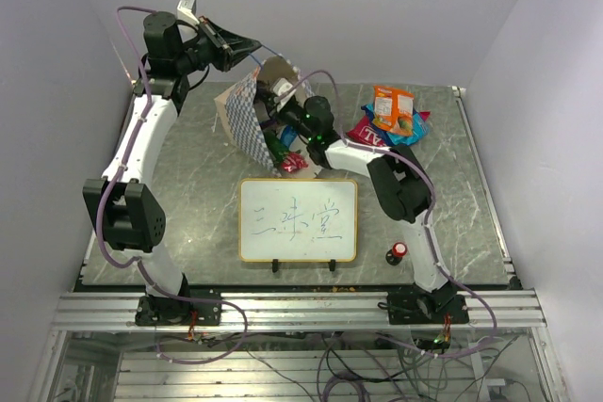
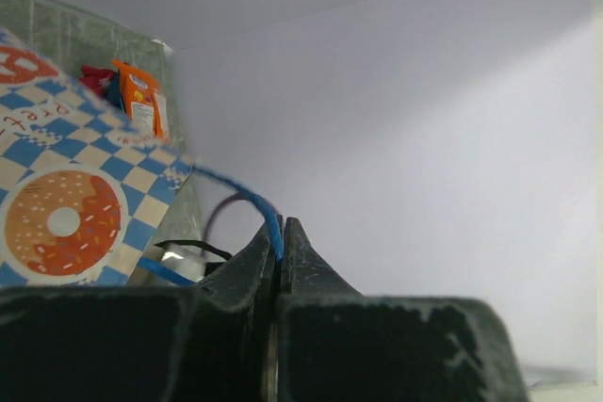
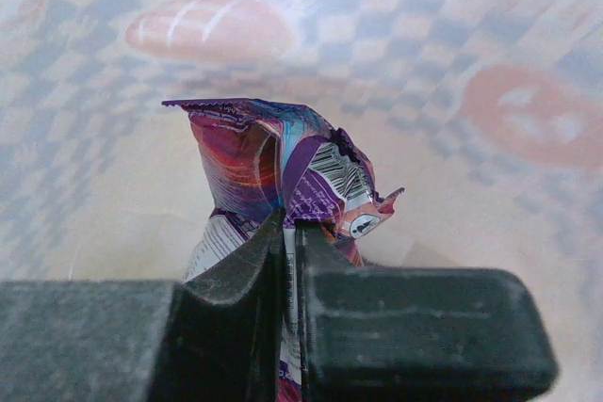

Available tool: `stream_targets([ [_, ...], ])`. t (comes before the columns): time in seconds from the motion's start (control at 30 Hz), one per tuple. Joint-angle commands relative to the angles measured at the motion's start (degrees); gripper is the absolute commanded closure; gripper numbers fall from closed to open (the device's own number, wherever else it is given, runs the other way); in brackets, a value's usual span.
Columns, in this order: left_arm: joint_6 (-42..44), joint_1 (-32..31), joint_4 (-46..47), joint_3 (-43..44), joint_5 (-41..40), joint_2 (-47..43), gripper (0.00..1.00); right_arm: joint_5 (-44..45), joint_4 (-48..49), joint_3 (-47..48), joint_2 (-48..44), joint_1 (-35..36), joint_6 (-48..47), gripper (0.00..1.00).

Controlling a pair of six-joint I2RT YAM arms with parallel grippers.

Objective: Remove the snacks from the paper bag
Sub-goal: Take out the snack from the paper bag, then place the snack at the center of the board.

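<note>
Closest in, my R gripper [image 3: 290, 223] is squeezing nearly shut on a crumpled purple-blue packet [image 3: 273, 148]. The jaws are meeting w/ only foil between them, and the pkt is sticking up above the tips. Right behind it the paper bag [image 3: 452, 35] wall is letting light through, checks and orange rounds showing faintly, so I'm judging that I'm working inside the bag.

My L gripper [image 2: 283, 231] is pinching closed on the bag's thin blue cord handle [image 2: 256, 204], lifting it above the bag's rim. From the top view that arm is reaching over the bag's far-left side. The bag is tilting, w/ my R arm going in from its right.

At the bag's near end a green packet [image 1: 276, 146] and a small red wrapper [image 1: 292, 163] are lying; can't tell whether they're inside or just out. Right of the bag, well apart, an orange packet [image 1: 393, 105], red packet [image 1: 367, 132] and blue packet [image 1: 417, 125] are lying heaped on the table [image 1: 188, 176], already out. Near side of the bag, a whiteboard [image 1: 298, 219] is standing.

Step in hand, as I'm reading it: mid-extraction, approx halfway through. Next move is calling for drawing the R wrist back out of the bag w/o easing the pinch, L holding the handle up so the mouth isn't collapsing, then carrying the pkt to the heap right of the bag and letting go.
</note>
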Motion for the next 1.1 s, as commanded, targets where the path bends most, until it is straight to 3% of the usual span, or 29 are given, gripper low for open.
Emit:
stream_targets([
  [0.0, 0.21, 0.79, 3.27, 0.29, -0.17, -0.55, 0.93, 1.16, 1.66, 0.18, -6.12, -0.14, 0.19, 1.0],
  [0.3, 0.68, 0.82, 2.21, 0.66, -0.65, 0.17, 0.93, -0.25, -2.84, -6.6, -15.01, -0.15, -0.89, 1.0],
  [0.57, 1.05, 0.79, 2.17, -2.55, -0.91, -0.72, 0.93, -3.09, -20.78, -13.83, -31.68, -0.19, -3.81, 1.0],
  [1.07, 3.09, 0.79, -2.13, -4.35, -2.45, -0.75, 0.93, 11.38, -42.54, -25.19, -61.33, -0.95, -9.33, 1.0],
])
